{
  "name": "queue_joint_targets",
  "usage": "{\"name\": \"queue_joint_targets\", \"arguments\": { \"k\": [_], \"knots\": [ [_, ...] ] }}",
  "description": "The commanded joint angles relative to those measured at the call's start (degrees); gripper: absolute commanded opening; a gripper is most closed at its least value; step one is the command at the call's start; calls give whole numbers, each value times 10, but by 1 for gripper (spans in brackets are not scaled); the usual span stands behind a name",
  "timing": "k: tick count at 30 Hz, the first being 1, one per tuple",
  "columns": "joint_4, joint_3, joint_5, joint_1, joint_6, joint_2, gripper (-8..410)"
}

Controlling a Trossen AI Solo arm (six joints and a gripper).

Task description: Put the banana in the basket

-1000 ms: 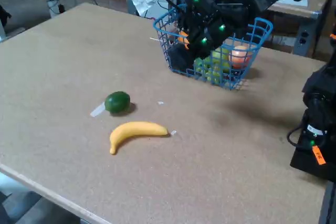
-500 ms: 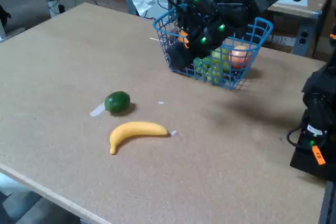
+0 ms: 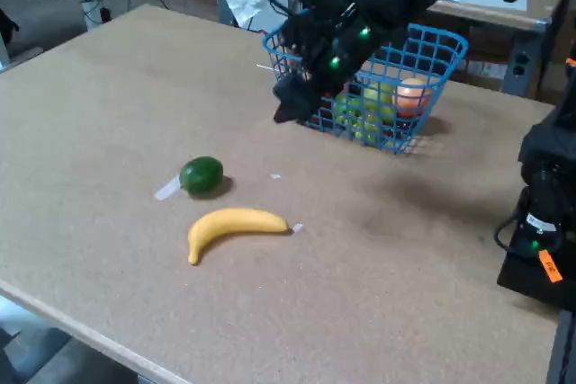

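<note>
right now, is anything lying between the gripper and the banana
In the fixed view, mostly bare tabletop separates the gripper from the banana. Only a tiny white scrap lies there; the lime sits off to the left.

green lime (image 3: 201,174), brown table (image 3: 108,114)

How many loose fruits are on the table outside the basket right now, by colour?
Yellow: 1, the banana.
Green: 1, the lime.
Total: 2 on the table. The fruit inside the basket is not counted; the gripper hides part of it.
</note>
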Motion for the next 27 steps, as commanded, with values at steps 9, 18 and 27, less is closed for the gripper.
{"name": "queue_joint_targets", "arguments": {
  "k": [9, 18, 27],
  "knots": [
    [-226, 207, -10, 67, -94, 193, 390],
    [-258, 298, -29, 113, -154, 287, 390],
    [-254, 309, -39, 134, -193, 335, 390]
  ]
}}
